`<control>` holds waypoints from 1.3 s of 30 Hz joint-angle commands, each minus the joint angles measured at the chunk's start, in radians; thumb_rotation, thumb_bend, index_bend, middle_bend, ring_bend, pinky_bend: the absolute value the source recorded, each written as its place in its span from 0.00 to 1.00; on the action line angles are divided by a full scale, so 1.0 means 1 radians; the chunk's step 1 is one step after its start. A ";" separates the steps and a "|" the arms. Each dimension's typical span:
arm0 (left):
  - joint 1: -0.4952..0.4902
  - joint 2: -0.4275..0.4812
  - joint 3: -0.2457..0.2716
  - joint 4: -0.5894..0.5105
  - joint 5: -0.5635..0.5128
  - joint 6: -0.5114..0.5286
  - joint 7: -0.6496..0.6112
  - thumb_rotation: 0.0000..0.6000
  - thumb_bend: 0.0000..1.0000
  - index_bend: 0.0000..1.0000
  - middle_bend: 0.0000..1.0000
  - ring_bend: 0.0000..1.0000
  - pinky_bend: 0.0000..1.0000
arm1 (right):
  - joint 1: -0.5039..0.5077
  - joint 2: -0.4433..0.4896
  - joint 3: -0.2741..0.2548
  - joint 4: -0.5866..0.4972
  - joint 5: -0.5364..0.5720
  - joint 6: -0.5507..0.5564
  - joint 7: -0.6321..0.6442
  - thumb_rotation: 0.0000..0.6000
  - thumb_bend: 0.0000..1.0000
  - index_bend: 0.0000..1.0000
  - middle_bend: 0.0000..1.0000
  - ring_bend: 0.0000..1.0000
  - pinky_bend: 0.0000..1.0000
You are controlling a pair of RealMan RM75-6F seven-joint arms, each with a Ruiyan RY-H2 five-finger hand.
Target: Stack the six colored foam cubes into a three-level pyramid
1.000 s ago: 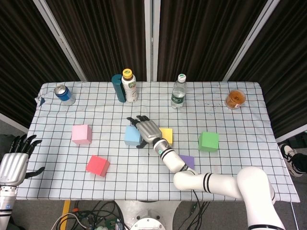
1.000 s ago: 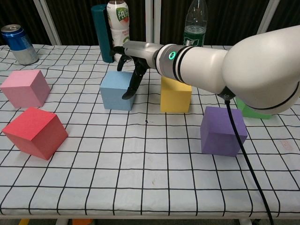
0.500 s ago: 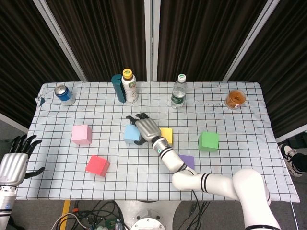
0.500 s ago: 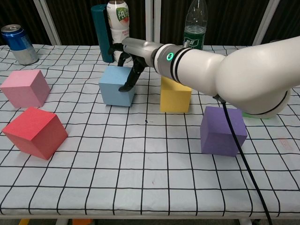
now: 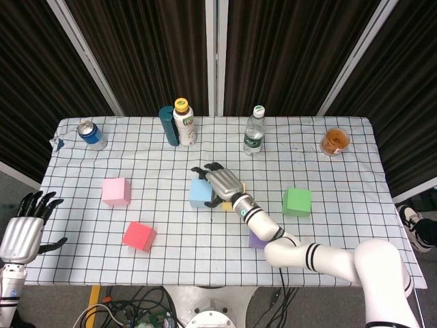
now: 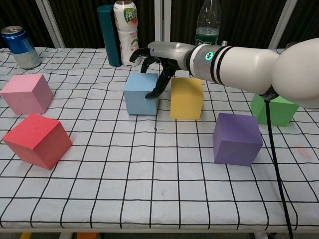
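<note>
My right hand grips the light blue cube from the right, its fingers draped over the top and right side. The cube sits on the table just left of the yellow cube, with a narrow gap between them. In the head view the hand hides most of the yellow cube. The purple cube lies nearer me, partly under my right forearm. The green cube is at the right. The pink cube and the red cube lie at the left. My left hand hangs open off the table's front left corner.
Along the back of the checked tablecloth stand a blue can, a teal cylinder, a yellow-capped bottle, a water bottle and a glass of orange stuff.
My right hand has moved the light blue cube to the right, close beside the yellow cube. The left hand and the other cubes have stayed put.
</note>
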State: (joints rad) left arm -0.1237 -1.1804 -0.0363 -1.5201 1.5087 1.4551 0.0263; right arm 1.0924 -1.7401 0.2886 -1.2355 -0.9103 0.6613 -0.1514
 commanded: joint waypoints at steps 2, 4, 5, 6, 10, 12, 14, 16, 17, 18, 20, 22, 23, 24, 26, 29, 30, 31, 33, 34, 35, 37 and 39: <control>-0.001 0.000 0.000 0.000 -0.001 -0.003 -0.001 1.00 0.03 0.21 0.10 0.03 0.06 | -0.001 0.007 -0.011 0.006 -0.012 -0.009 0.001 1.00 0.21 0.11 0.32 0.08 0.08; -0.002 -0.001 0.001 0.000 -0.001 -0.004 -0.002 1.00 0.03 0.21 0.10 0.03 0.06 | -0.002 0.009 -0.017 0.012 -0.018 -0.009 -0.002 1.00 0.21 0.11 0.32 0.08 0.08; -0.002 -0.002 0.001 0.001 -0.002 -0.005 -0.004 1.00 0.03 0.21 0.10 0.03 0.06 | -0.003 0.010 -0.019 0.015 -0.022 -0.008 -0.002 1.00 0.21 0.11 0.31 0.08 0.08; -0.002 -0.002 0.002 0.001 -0.002 -0.005 -0.006 1.00 0.03 0.21 0.10 0.03 0.06 | -0.005 0.010 -0.020 0.016 -0.023 -0.007 0.000 1.00 0.21 0.10 0.31 0.08 0.08; -0.005 -0.003 0.001 0.004 -0.002 -0.010 -0.008 1.00 0.03 0.21 0.10 0.03 0.06 | -0.008 0.013 -0.021 0.018 -0.023 -0.012 0.010 1.00 0.21 0.08 0.29 0.07 0.07; -0.008 -0.003 0.001 0.003 0.000 -0.012 -0.008 1.00 0.03 0.21 0.10 0.03 0.06 | -0.007 0.016 -0.022 0.015 -0.019 -0.020 0.011 1.00 0.21 0.03 0.25 0.05 0.05; -0.013 -0.001 0.000 0.003 0.003 -0.017 -0.008 1.00 0.03 0.21 0.10 0.03 0.06 | -0.006 0.024 -0.025 0.006 -0.014 -0.028 0.008 1.00 0.21 0.00 0.19 0.02 0.02; -0.021 0.003 -0.001 0.003 0.007 -0.025 -0.007 1.00 0.03 0.21 0.10 0.03 0.06 | -0.009 0.037 -0.029 -0.010 -0.012 -0.031 0.006 1.00 0.21 0.00 0.12 0.00 0.00; -0.029 0.009 -0.002 0.003 0.010 -0.035 -0.007 1.00 0.03 0.21 0.10 0.03 0.06 | -0.013 0.051 -0.031 -0.029 -0.010 -0.032 0.005 1.00 0.21 0.00 0.10 0.00 0.00; -0.037 0.014 -0.003 0.002 0.013 -0.043 -0.009 1.00 0.03 0.21 0.10 0.03 0.06 | -0.018 0.066 -0.032 -0.049 -0.010 -0.028 0.006 1.00 0.21 0.00 0.08 0.00 0.00; -0.060 0.025 -0.014 0.002 0.022 -0.061 -0.029 1.00 0.03 0.21 0.10 0.03 0.06 | -0.041 0.113 -0.030 -0.109 -0.018 0.001 0.011 1.00 0.21 0.00 0.05 0.00 0.00; -0.088 0.035 -0.027 0.007 0.029 -0.084 -0.058 1.00 0.03 0.21 0.10 0.03 0.06 | -0.074 0.169 -0.028 -0.173 -0.034 0.042 0.020 1.00 0.20 0.00 0.03 0.00 0.00; -0.109 0.041 -0.036 0.015 0.030 -0.104 -0.084 1.00 0.03 0.21 0.10 0.03 0.06 | -0.101 0.213 -0.028 -0.217 -0.048 0.076 0.026 1.00 0.20 0.00 0.03 0.00 0.00; -0.125 0.046 -0.043 0.020 0.026 -0.125 -0.100 1.00 0.03 0.21 0.10 0.03 0.06 | -0.123 0.249 -0.030 -0.251 -0.059 0.101 0.029 1.00 0.20 0.00 0.02 0.00 0.00; -0.169 0.054 -0.058 0.034 0.020 -0.181 -0.137 1.00 0.03 0.21 0.10 0.03 0.06 | -0.181 0.334 -0.043 -0.327 -0.090 0.164 0.034 1.00 0.20 0.00 0.03 0.00 0.00; -0.235 0.047 -0.080 0.064 0.010 -0.260 -0.177 1.00 0.03 0.23 0.11 0.03 0.06 | -0.264 0.451 -0.069 -0.415 -0.140 0.251 0.040 1.00 0.20 0.00 0.03 0.00 0.00; -0.254 0.039 -0.086 0.076 0.007 -0.281 -0.186 1.00 0.04 0.23 0.11 0.03 0.06 | -0.288 0.482 -0.078 -0.434 -0.156 0.276 0.042 1.00 0.20 0.00 0.04 0.00 0.00; -0.273 0.029 -0.092 0.090 0.003 -0.302 -0.189 1.00 0.04 0.23 0.12 0.03 0.06 | -0.311 0.510 -0.085 -0.450 -0.169 0.298 0.046 1.00 0.20 0.00 0.04 0.00 0.00; -0.315 0.007 -0.097 0.121 -0.009 -0.361 -0.180 1.00 0.05 0.24 0.12 0.03 0.06 | -0.357 0.568 -0.098 -0.481 -0.197 0.340 0.064 1.00 0.20 0.00 0.05 0.00 0.00; -0.331 -0.003 -0.100 0.130 -0.017 -0.383 -0.170 1.00 0.05 0.24 0.12 0.03 0.06 | -0.375 0.589 -0.103 -0.493 -0.210 0.355 0.075 1.00 0.20 0.00 0.05 0.00 0.00; -0.349 -0.019 -0.103 0.139 -0.029 -0.408 -0.157 1.00 0.05 0.23 0.12 0.03 0.06 | -0.398 0.614 -0.109 -0.505 -0.229 0.374 0.091 1.00 0.20 0.00 0.05 0.00 0.00; -0.372 -0.041 -0.107 0.150 -0.049 -0.442 -0.144 1.00 0.05 0.23 0.13 0.04 0.06 | -0.427 0.648 -0.121 -0.519 -0.257 0.395 0.107 1.00 0.20 0.00 0.05 0.00 0.00; -0.390 -0.062 -0.107 0.157 -0.073 -0.476 -0.129 1.00 0.05 0.22 0.14 0.06 0.06 | -0.456 0.680 -0.133 -0.527 -0.282 0.413 0.123 1.00 0.20 0.00 0.05 0.00 0.00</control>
State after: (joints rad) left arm -0.4918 -1.2204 -0.1374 -1.3781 1.4575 1.0055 -0.1182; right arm 0.6606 -1.0847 0.1716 -1.7461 -1.1689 1.0576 -0.0477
